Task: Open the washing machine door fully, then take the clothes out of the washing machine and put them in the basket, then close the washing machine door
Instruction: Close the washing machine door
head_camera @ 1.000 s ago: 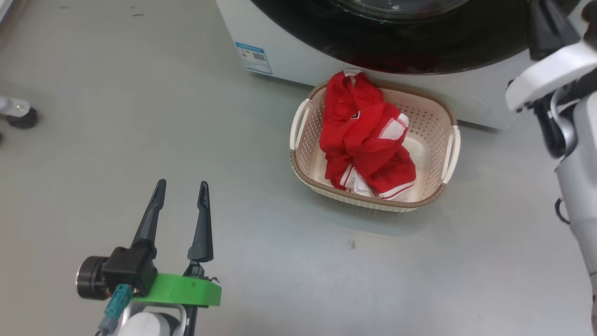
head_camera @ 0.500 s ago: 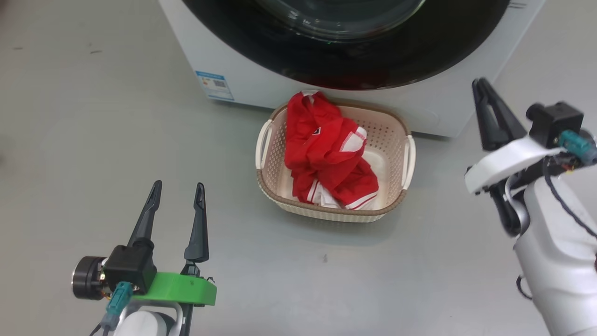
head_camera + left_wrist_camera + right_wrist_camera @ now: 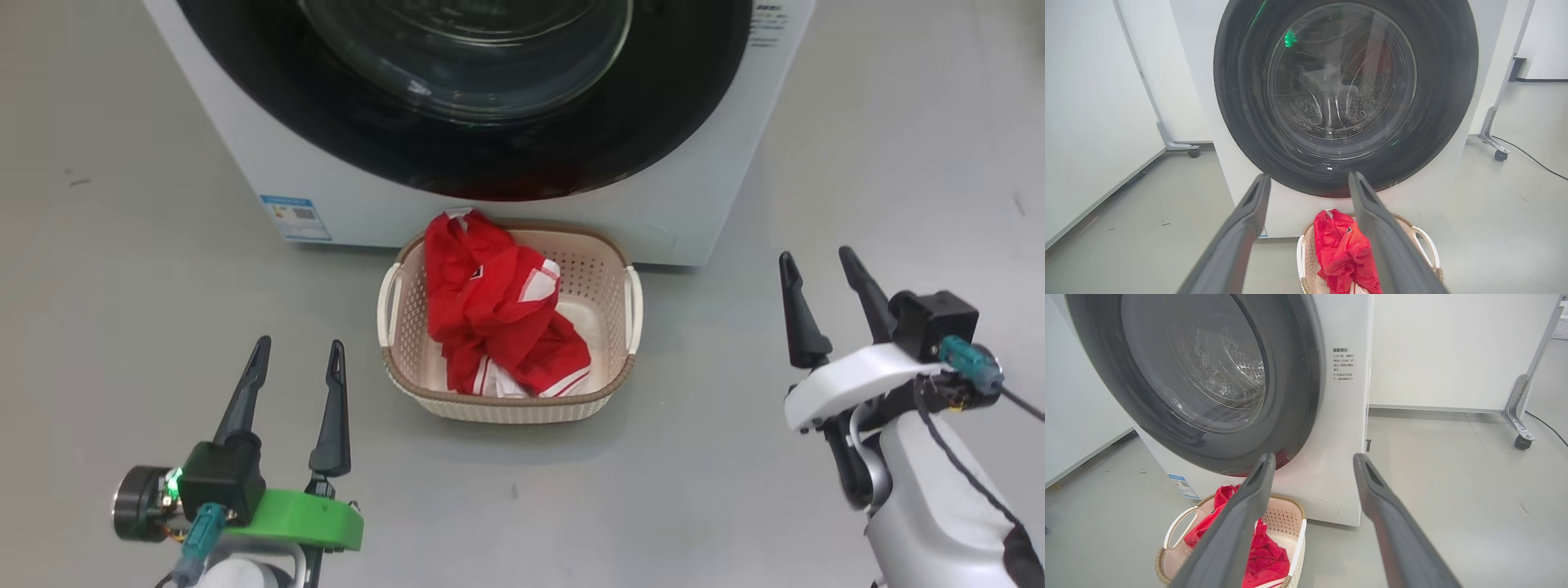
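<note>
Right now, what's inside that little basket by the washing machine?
The clothes, red with white stripes, lie bunched up in the basket. A bit of bare bottom shows beside them. Anything under the pile is covered.

It looked like a robotics test lab: a washer [image 3: 1343, 416] stood alone on a bare grey floor [image 3: 1453, 498], with plain white partition panels [image 3: 1453, 347] on metal caster feet [image 3: 1519, 430] around it and a loose cable [image 3: 1533, 158] across the floor.
</note>
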Controlling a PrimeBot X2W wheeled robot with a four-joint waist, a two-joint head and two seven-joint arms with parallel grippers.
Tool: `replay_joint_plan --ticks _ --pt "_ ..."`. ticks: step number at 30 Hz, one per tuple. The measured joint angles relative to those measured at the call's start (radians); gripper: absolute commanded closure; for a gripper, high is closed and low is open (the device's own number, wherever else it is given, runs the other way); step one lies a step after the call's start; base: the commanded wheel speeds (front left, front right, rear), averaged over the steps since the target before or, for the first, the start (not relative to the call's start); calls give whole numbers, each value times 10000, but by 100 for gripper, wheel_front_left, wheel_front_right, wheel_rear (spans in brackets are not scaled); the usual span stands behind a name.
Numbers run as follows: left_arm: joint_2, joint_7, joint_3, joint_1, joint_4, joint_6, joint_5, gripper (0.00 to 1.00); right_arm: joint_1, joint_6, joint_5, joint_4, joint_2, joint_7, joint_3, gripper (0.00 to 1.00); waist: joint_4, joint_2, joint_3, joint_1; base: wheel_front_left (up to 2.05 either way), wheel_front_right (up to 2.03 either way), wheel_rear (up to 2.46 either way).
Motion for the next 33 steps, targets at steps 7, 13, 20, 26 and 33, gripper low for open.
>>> replay_joint_plan --ticks 7,13,20,26,33 --pt "15 17 0 424 151 0 -67 0 914 -173 -19 -848 203 -2 -92 0 -597 0 -465 0 0 0 0" --pt "79 19 42 772 173 0 -77 0 1801 -274 -84 -1319 221 -13 -130 0 -994 0 -833 0 0 0 0" --pt "79 63 42 1086 182 0 -165 0 2699 -451 -115 -1870 255 -13 -230 0 -1203 0 -1260 0 0 0 0" --pt "77 150 31 1267 134 0 -263 0 3246 -529 -146 -2353 314 -13 -226 0 -1255 0 -1481 0 0 0 0" --pt "77 224 33 1272 33 0 -330 0 3652 -619 -146 -2748 355 -13 -198 0 -1224 0 -1525 0 0 0 0"
